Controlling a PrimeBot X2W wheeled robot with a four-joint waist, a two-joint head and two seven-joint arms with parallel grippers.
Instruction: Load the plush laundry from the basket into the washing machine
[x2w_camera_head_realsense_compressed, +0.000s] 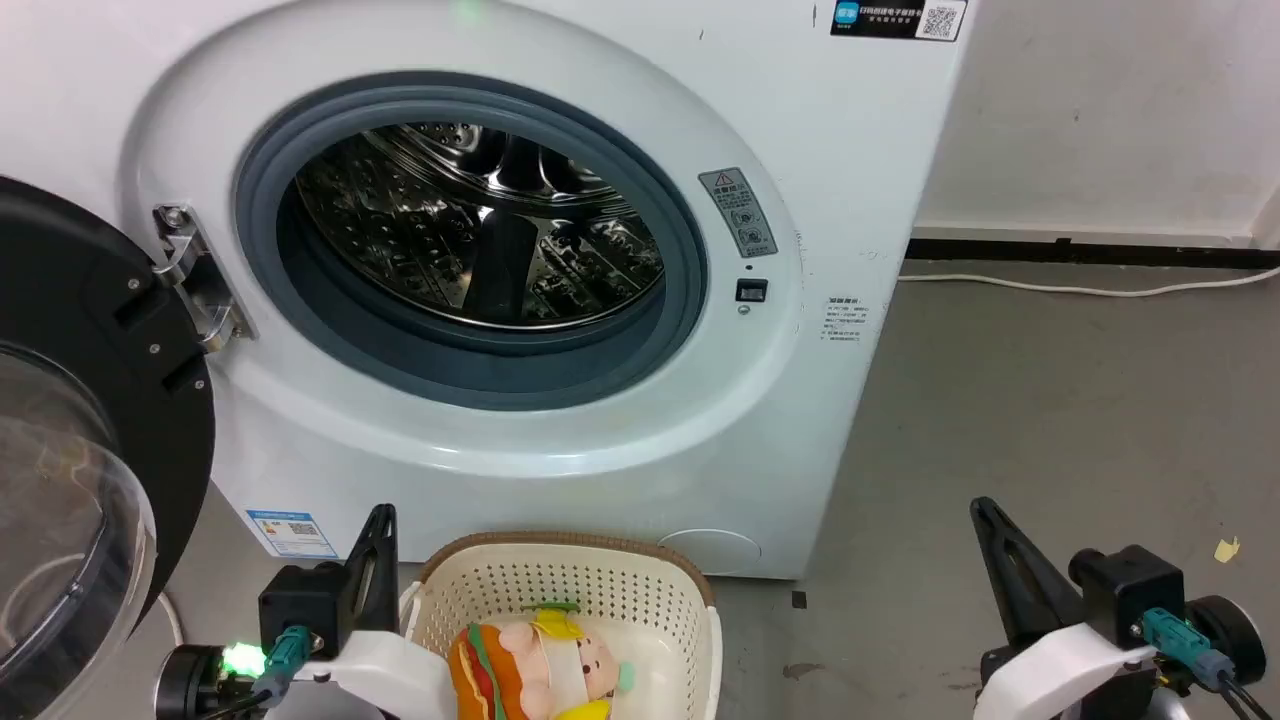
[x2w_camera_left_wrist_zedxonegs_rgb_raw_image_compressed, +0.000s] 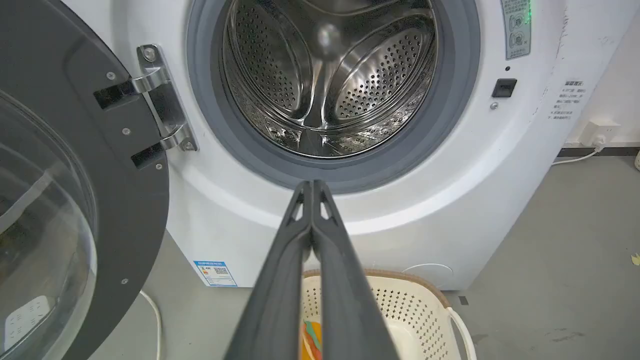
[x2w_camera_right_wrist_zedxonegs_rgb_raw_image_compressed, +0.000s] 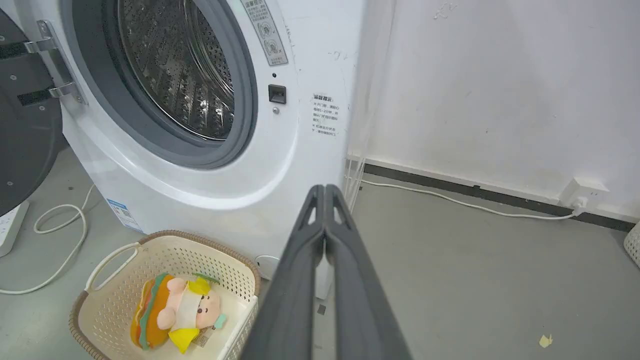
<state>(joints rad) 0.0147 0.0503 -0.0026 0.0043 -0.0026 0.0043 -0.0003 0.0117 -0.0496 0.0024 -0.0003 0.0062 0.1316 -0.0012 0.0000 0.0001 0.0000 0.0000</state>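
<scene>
The plush laundry (x2w_camera_head_realsense_compressed: 535, 668), a pink-faced doll and a hamburger toy with orange bun, lies inside the cream basket (x2w_camera_head_realsense_compressed: 640, 585) on the floor in front of the washing machine (x2w_camera_head_realsense_compressed: 760, 420). The plush laundry (x2w_camera_right_wrist_zedxonegs_rgb_raw_image_compressed: 172, 315) lies on its side in the basket (x2w_camera_right_wrist_zedxonegs_rgb_raw_image_compressed: 165, 250). The washer's black-framed glass door (x2w_camera_head_realsense_compressed: 90, 440) hangs open at the left, and the steel drum (x2w_camera_head_realsense_compressed: 480, 225) holds nothing I can see. My left gripper (x2w_camera_head_realsense_compressed: 382, 515) is shut and empty, just left of the basket. My right gripper (x2w_camera_head_realsense_compressed: 980, 505) is shut and empty, well to the right over bare floor. The left gripper (x2w_camera_left_wrist_zedxonegs_rgb_raw_image_compressed: 312, 184) points at the drum's lower rim.
A white cable (x2w_camera_head_realsense_compressed: 1080, 288) runs along the grey floor by the black skirting at the right. Another white cord (x2w_camera_right_wrist_zedxonegs_rgb_raw_image_compressed: 60, 235) loops on the floor left of the washer. A yellow scrap (x2w_camera_head_realsense_compressed: 1228, 548) lies on the floor at the right.
</scene>
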